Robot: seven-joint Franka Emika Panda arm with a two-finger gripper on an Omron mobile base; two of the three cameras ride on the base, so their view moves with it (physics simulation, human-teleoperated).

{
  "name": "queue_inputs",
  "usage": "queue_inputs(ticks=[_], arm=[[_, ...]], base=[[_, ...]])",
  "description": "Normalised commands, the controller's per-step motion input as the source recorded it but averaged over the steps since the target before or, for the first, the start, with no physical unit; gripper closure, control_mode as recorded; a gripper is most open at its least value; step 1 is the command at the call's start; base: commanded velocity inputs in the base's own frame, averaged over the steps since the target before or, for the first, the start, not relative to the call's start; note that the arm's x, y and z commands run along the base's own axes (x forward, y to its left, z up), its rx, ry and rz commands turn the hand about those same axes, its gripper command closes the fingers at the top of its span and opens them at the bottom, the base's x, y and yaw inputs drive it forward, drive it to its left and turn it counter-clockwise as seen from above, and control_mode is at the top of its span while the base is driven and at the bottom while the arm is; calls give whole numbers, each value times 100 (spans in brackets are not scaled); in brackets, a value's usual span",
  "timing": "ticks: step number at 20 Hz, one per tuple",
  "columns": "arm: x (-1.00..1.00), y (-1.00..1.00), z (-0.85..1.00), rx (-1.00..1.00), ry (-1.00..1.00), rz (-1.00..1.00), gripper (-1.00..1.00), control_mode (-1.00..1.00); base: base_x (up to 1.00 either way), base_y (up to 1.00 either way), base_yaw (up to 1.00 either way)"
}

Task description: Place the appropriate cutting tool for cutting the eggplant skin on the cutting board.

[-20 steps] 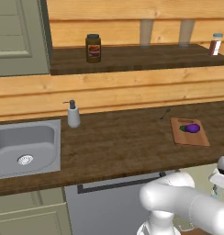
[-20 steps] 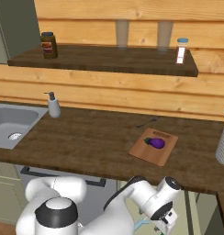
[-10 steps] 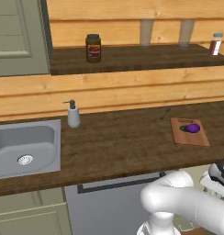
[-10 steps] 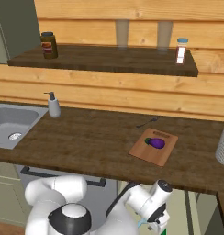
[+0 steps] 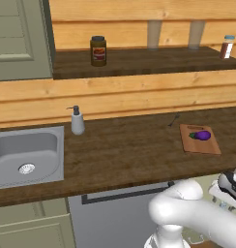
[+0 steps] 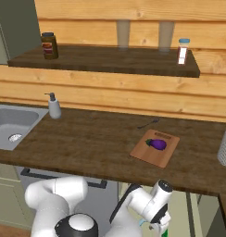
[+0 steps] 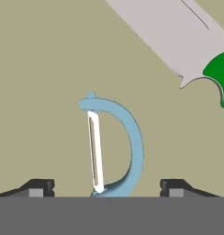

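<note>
Dark wooden surface [image 5: 129,150] with a sink [image 5: 23,155] at its left end and a soap dispenser [image 5: 77,121] near the back edge just beside the sink. The cutting board [image 5: 199,139] lies toward the right end of the surface, and the eggplant [image 5: 201,135] rests on it, near its middle. A thin dark utensil [image 6: 148,123] lies on the surface just behind the board, near the back edge. On the shelf [image 6: 105,60] above: a dark jar [image 5: 98,50] at left, a small bottle [image 6: 182,51] at right.

The claw [image 7: 107,186] works below the front edge of the surface. Its jaws stand wide apart on either side of a light-blue peeler [image 7: 114,147] with a white blade; neither fingertip [image 7: 38,187] touches it, and nothing is held. A grey knife blade [image 7: 173,36] with a green handle lies apart, diagonally.
</note>
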Motion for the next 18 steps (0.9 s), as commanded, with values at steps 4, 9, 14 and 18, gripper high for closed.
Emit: queue_inputs(ticks=[4, 9, 14, 18], arm=[[-24, 14, -40, 0, 1, -2, -100, -100], [-73, 38, -60, 0, 0, -3, 100, -100], [-33, 24, -51, 0, 0, -4, 100, -100], [0, 6, -21, 0, 0, -6, 100, -100]], base=[[0, 0, 0], [0, 0, 0], [0, 0, 0], [0, 0, 0]])
